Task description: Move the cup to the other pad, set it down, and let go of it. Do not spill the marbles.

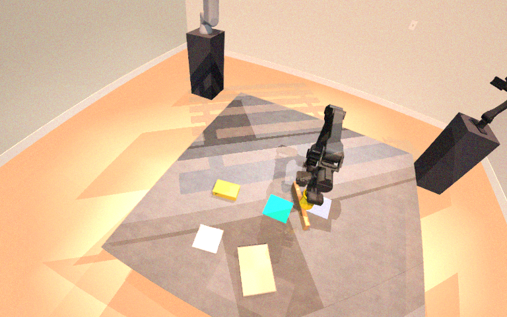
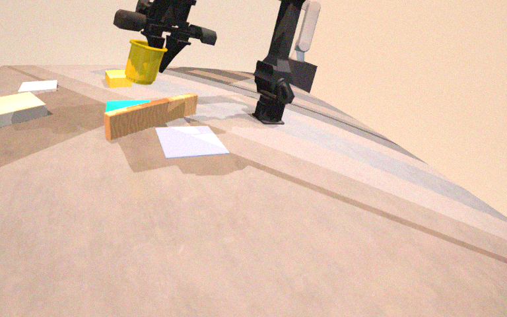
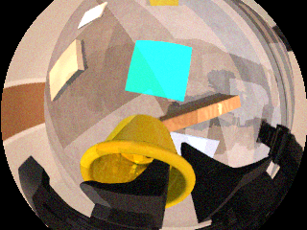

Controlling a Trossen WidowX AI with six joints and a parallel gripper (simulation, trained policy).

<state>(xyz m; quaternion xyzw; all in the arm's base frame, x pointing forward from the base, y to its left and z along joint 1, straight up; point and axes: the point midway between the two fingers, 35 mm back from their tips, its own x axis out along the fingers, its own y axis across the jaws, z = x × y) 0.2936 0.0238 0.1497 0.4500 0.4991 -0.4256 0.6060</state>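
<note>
A yellow cup hangs in the air near the wooden bar, somewhat tilted. My gripper is shut on the cup's wall, one finger inside the cup and the other outside. Marbles cannot be made out; the finger and rim hide part of the inside. The pale lavender pad lies on one side of the bar, with nothing on it. The cyan pad lies on the other side, also bare.
The upright wooden bar stands between the two pads. A yellow block, a white tile and a cream box lie beyond the cyan pad.
</note>
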